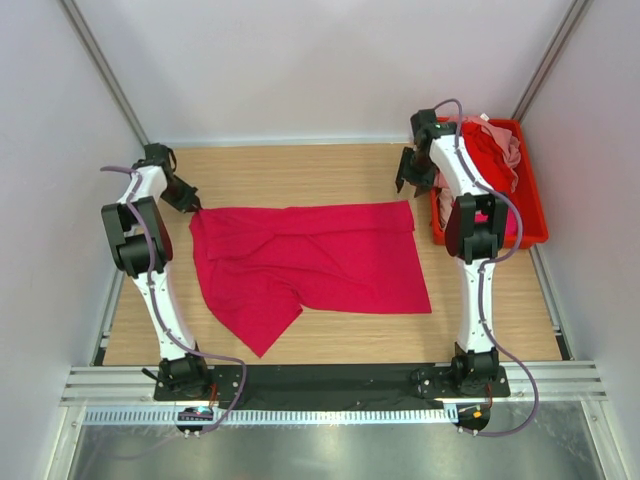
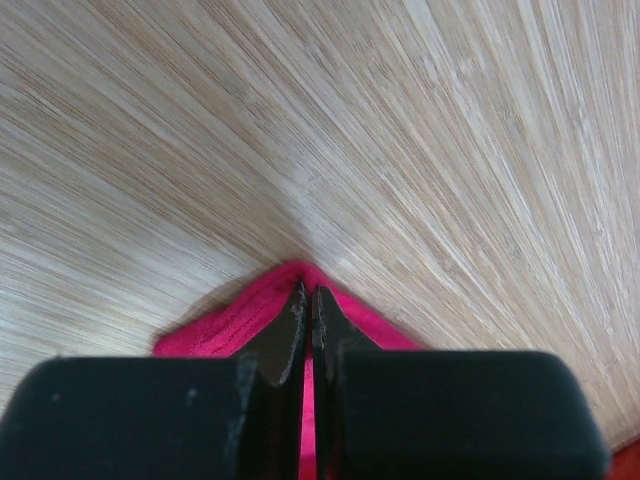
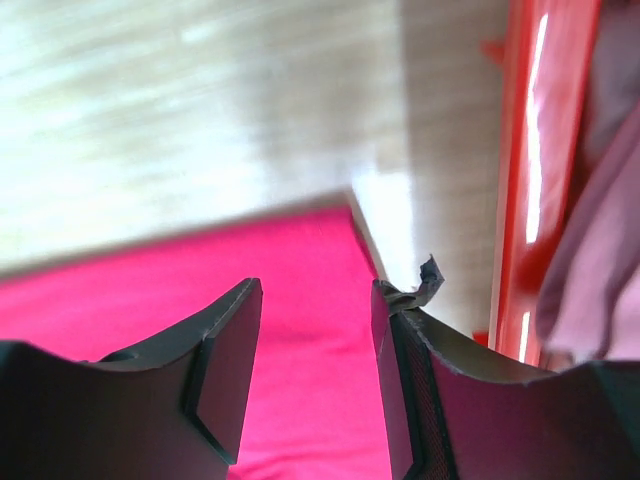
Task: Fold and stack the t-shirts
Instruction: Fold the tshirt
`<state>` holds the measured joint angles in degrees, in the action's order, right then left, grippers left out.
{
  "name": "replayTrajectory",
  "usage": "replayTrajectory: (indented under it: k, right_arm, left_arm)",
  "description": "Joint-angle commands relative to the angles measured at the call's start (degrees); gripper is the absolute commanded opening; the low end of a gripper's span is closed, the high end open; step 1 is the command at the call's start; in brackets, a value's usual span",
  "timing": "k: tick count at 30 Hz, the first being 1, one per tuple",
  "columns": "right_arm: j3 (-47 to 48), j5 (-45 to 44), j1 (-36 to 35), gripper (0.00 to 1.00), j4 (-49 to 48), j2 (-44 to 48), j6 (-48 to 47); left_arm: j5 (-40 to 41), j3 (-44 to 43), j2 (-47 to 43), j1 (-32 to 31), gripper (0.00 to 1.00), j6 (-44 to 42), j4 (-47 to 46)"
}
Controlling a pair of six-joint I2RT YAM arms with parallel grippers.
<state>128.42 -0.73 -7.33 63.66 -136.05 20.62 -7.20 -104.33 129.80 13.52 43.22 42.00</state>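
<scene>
Your left gripper (image 2: 308, 300) is clenched on the far-left corner of the crimson-magenta t-shirt (image 1: 310, 262), with cloth pinched between its fingertips. Your right gripper (image 3: 315, 298) hangs released, jaws apart, over that shirt's far-right corner, just beside the red bin (image 1: 536, 215). The shirt lies spread across the wooden table (image 1: 300, 165). A red t-shirt (image 1: 488, 155) and a pale pink t-shirt (image 1: 512, 148) are heaped in the bin.

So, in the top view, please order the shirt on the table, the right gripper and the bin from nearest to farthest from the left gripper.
1. shirt: the left gripper pinches its far-left corner.
2. right gripper: by the far-right corner of the cloth.
3. bin: far right, beyond that gripper.
</scene>
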Motion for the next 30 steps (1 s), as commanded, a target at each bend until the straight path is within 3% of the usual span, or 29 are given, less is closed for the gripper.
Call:
replayTrajectory:
  k: [1, 14, 18, 21, 22, 25, 30]
  right_arm:
    - [6.04, -1.81, 0.04, 0.54, 1.82, -4.21, -0.93]
    - [6.58, -0.33, 0.21, 0.51, 0.06, -8.53, -2.78]
    - [2.9, -0.06, 0.13, 0.4, -2.22, -7.22, -1.9]
    - [0.08, -1.11, 0.13, 0.25, -4.76, -6.08, -0.76]
    - [-0.27, -1.9, 0.04, 0.14, -5.29, -5.55, -0.5]
    - [-0.89, -6.11, 0.56, 0.01, -8.45, -4.67, 0.73]
    - [-3.09, -7.97, 1.62, 0.01, -16.8, -2.82, 3.63]
  left_arm:
    - [-0.53, -2.01, -3.24, 0.89, 0.0, -0.33, -1.13]
    - [-1.41, -0.7, -3.85, 1.16, 0.0, 0.11, -0.95]
    - [-1.15, -0.43, -4.2, 1.16, 0.0, 0.2, -0.95]
    - [-1.23, -0.61, -3.94, 1.25, 0.0, 0.63, -1.39]
    - [-1.24, -0.78, -3.68, 1.25, 0.0, 0.72, -1.65]
    - [-1.41, -0.52, -3.41, 1.33, 0.0, 1.25, -2.53]
    - [-3.17, 2.91, -4.29, 1.51, 0.0, 3.18, -11.58]
